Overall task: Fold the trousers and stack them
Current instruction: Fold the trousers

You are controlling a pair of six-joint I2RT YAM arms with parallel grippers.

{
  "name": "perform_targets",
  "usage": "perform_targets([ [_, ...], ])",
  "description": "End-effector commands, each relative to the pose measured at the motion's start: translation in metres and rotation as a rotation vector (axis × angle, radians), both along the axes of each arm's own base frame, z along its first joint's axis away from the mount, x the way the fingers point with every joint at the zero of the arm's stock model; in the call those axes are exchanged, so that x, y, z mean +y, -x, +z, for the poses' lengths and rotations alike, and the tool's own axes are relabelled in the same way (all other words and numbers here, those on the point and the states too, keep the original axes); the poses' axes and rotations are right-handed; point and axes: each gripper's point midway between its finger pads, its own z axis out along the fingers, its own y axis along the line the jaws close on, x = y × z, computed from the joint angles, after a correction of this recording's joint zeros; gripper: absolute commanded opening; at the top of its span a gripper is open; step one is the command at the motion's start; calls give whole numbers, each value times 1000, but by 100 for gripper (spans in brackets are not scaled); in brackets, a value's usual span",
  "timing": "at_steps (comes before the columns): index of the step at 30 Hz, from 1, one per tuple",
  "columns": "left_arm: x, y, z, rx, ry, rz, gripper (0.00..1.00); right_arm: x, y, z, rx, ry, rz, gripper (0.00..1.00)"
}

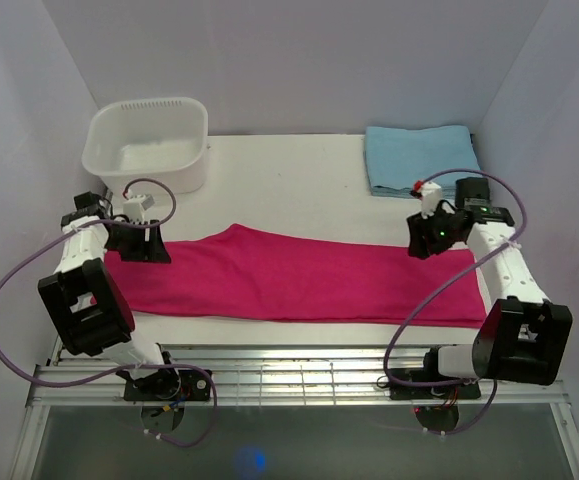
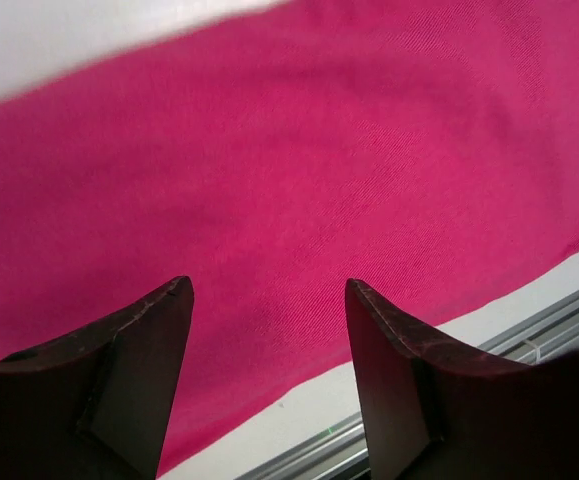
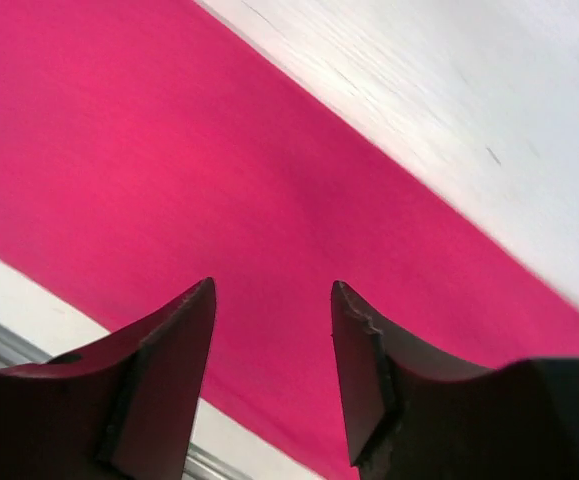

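Observation:
The magenta-pink trousers (image 1: 289,278) lie flat across the white table as one long band, folded lengthwise, reaching from the left arm to the right arm. My left gripper (image 1: 141,247) hangs over the band's left end, open and empty, the pink cloth (image 2: 269,180) filling its wrist view between the dark fingers (image 2: 139,350). My right gripper (image 1: 424,243) hangs over the band's upper right end, open and empty, with pink cloth (image 3: 219,180) below its fingers (image 3: 169,350).
A white plastic basin (image 1: 149,142) stands at the back left. A folded light blue cloth (image 1: 419,158) lies at the back right. A metal rail (image 1: 299,375) runs along the table's near edge. Purple cables loop from both arms.

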Motion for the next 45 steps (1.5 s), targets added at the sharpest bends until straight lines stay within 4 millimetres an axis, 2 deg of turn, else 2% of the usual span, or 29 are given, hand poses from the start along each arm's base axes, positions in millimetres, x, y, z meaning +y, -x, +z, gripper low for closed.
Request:
perform_targets([
  [1,18,14,-16,22,-64,26,72,-71,42,-17,109,89,-145,52],
  [4,33,18,-22,43,-61,83,71,-102,61,-30,132,138,-191,50],
  [8,56,23,-42,144,-78,157,67,-104,96,-76,269,159,-150,50],
  [9,69,19,-42,139,-88,204,66,-107,97,-86,290,172,-147,50],
  [10,79,19,-50,169,-108,229,66,-109,99,-95,302,185,-139,50],
  [12,93,11,-55,176,-136,263,66,-121,104,-117,357,239,-138,49],
  [13,103,3,-56,177,-155,275,66,-130,95,-123,335,265,-148,49],
  [15,106,-7,-49,168,-142,276,66,-143,86,-131,355,295,-149,48],
  [16,111,-18,-35,121,-154,264,67,-150,80,-132,352,303,-161,48],
  [20,128,-26,13,-22,-227,277,72,-172,54,-124,322,345,-175,47],
  [23,141,-12,30,-3,-173,335,72,-183,41,-117,302,382,-166,47],
  [24,136,-3,30,23,-115,347,71,-180,37,-113,292,361,-156,47],
  [25,144,8,31,29,-87,385,71,-182,27,-103,265,355,-159,48],
  [26,135,18,29,45,-37,373,70,-169,27,-95,260,296,-142,49],
  [29,132,42,26,53,5,406,70,-142,9,-63,184,197,-90,53],
  [30,126,55,16,86,39,415,70,-120,10,-47,150,125,-43,55],
  [32,114,62,14,88,111,417,70,-82,-1,-25,83,86,32,55],
  [33,109,67,13,96,146,423,70,-61,-3,-8,29,43,79,56],
  [34,104,69,11,91,193,428,71,-28,-6,2,-13,21,162,57],
  [36,98,72,8,99,225,438,71,12,-10,27,-85,-41,208,59],
  [37,89,78,0,138,265,459,70,52,-5,34,-109,-54,316,59],
  [39,83,85,-13,192,288,497,68,89,-15,52,-171,-73,369,60],
  [40,79,87,-18,212,308,514,68,119,-6,56,-176,-86,454,60],
  [41,73,91,-27,233,327,528,68,134,-5,58,-180,-89,489,60],
  [42,80,86,-32,203,296,538,68,147,-7,50,-155,-80,512,60],
  [43,80,83,-36,199,279,537,68,172,-1,55,-166,-83,576,59],
  [44,80,81,-40,210,267,543,68,184,1,53,-161,-78,603,58],
  [45,77,74,-43,205,260,522,66,195,0,42,-134,-68,624,56],
])
